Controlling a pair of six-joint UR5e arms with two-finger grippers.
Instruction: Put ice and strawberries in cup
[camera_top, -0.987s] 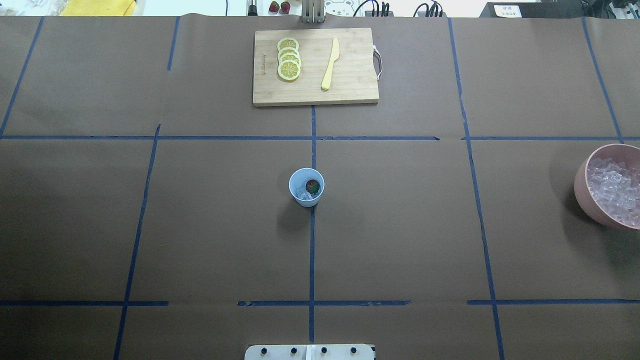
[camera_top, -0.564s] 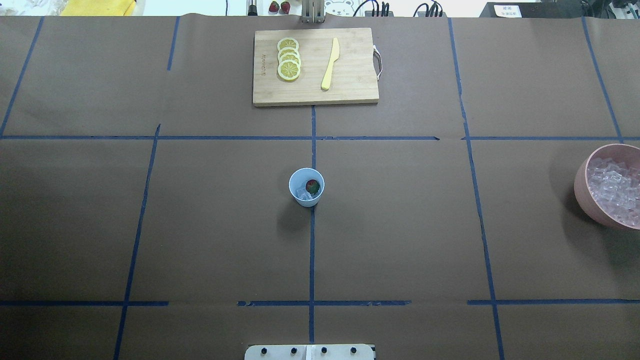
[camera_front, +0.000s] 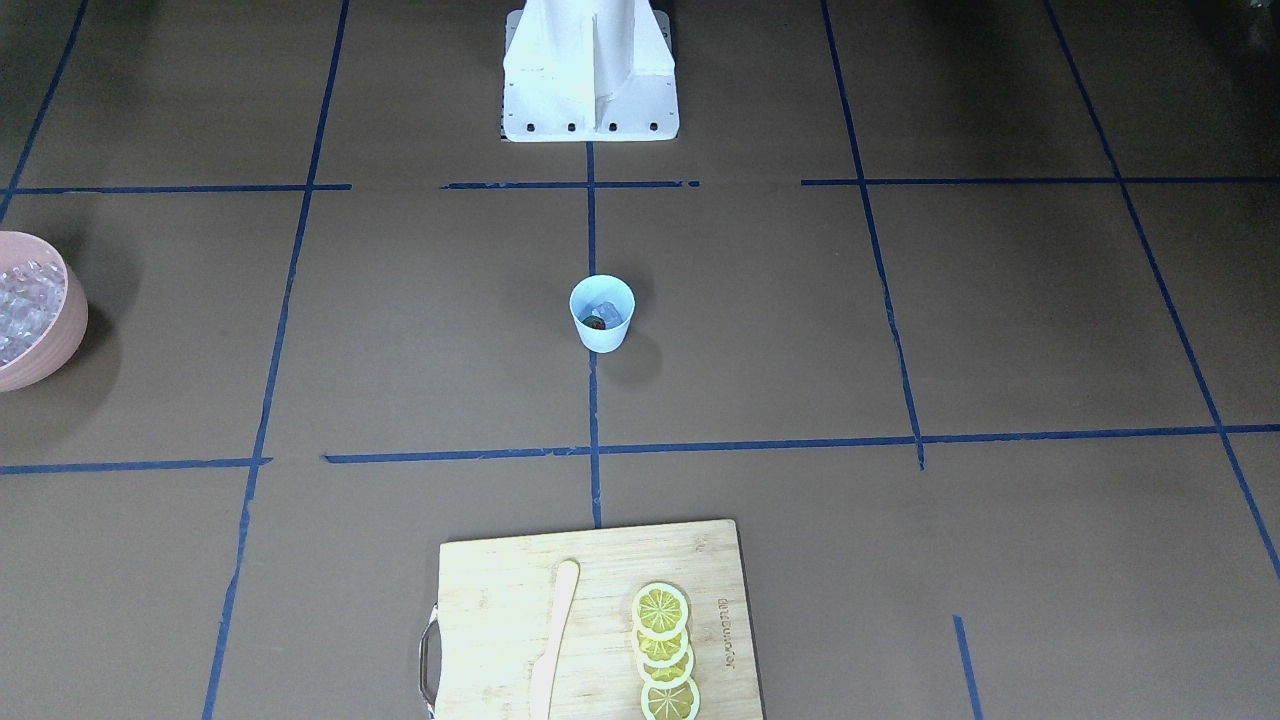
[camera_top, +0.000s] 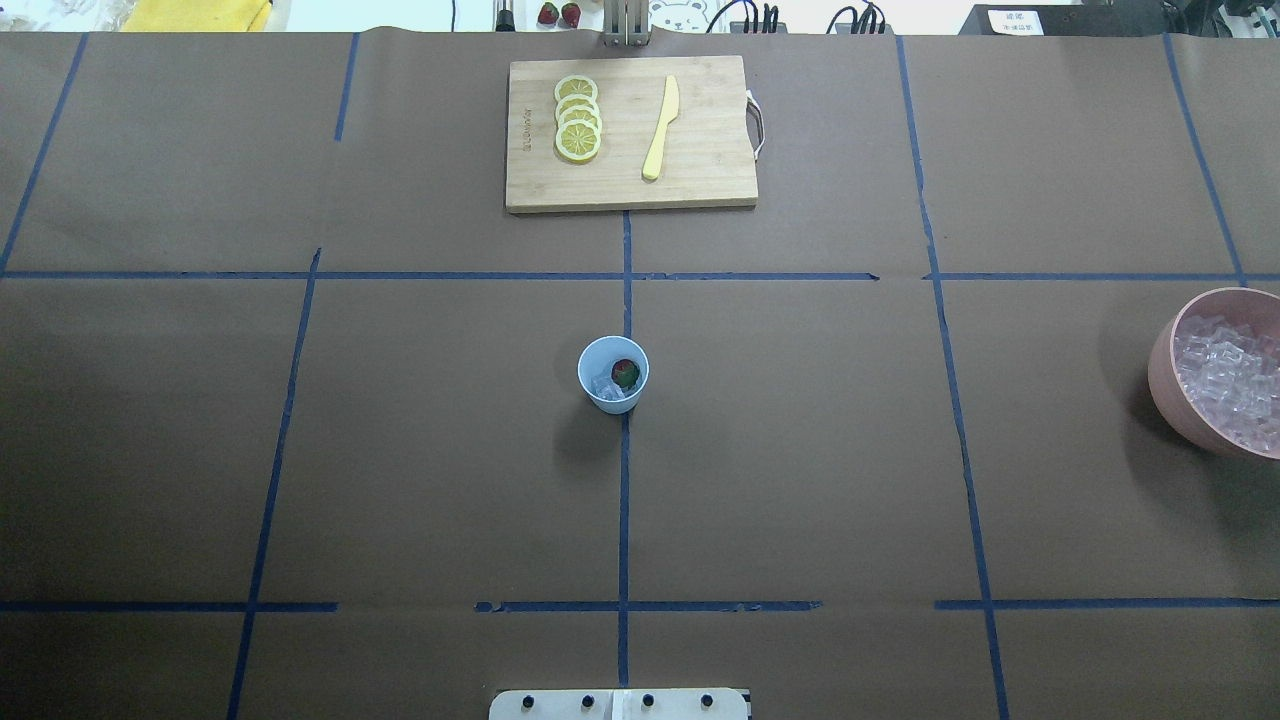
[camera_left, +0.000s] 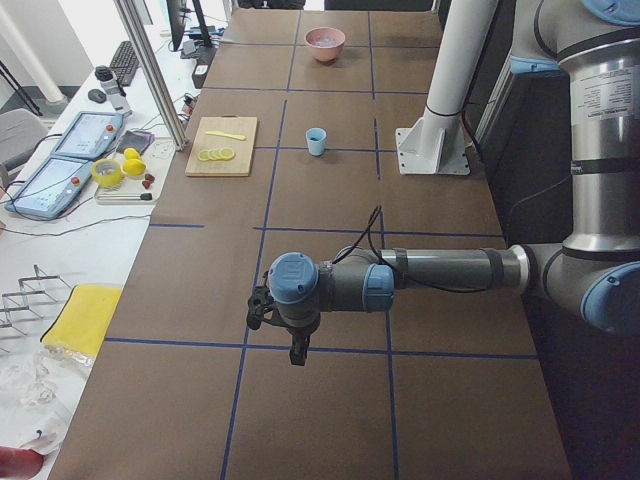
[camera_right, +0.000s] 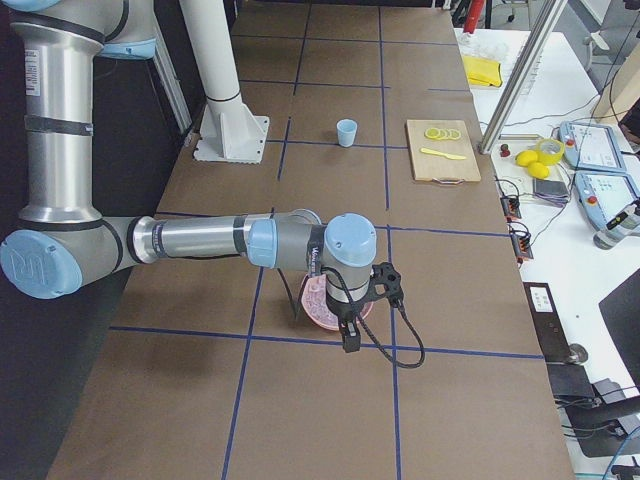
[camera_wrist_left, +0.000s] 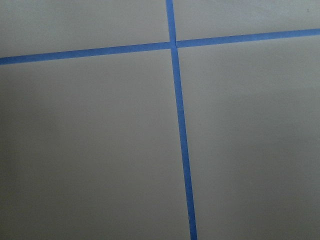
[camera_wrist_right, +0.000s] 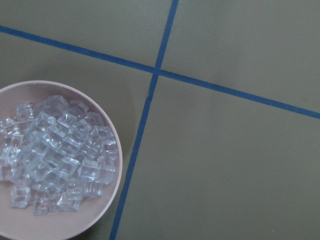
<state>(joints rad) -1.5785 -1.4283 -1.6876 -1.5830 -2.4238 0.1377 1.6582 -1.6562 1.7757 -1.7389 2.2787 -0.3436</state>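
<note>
Overhead exterior: cup (camera_top: 613, 375) upright at the middle of the surface (camera_top: 400, 450), right on a blue tape line, with a strawberry (camera_top: 625, 373) and a little ice (camera_top: 604, 387) inside. Reads as the very end of the task, with both ingredients in the cup and nothing held over it. Off at the robot's left end, left gripper (camera_left: 297, 352) hanging high over bare paper, well apart from the cup. At the other end, right gripper (camera_right: 350, 335) hanging just by the pink bowl (camera_top: 1163, 392), with more cubes (camera_wrist_right: 55, 150) heaped inside. Fingers visible only from the side cameras and absent from both wrist views, so cannot tell whether wide or narrow, but both grippers empty. Next move is probably no more than a retreat to rest. For more ice, calls for a straight drop into the bowl, a careful pinch on one slippery cube, then a long level carry to the centre. Surface of flat brown paper, marked into a grid with blue tape. On the far side, wooden board (camera_top: 700, 180) with a row of lemon slices (camera_top: 578, 128) and a pale knife (camera_top: 661, 128). On the robot's side, white pedestal (camera_front: 590, 70). Beyond the far edge, white bench with two spare red berries (camera_top: 560, 13), keyboard (camera_left: 125, 62), teach pendants (camera_left: 85, 135), yellow cloth (camera_left: 80, 315) and an aluminium post (camera_left: 152, 75).
</note>
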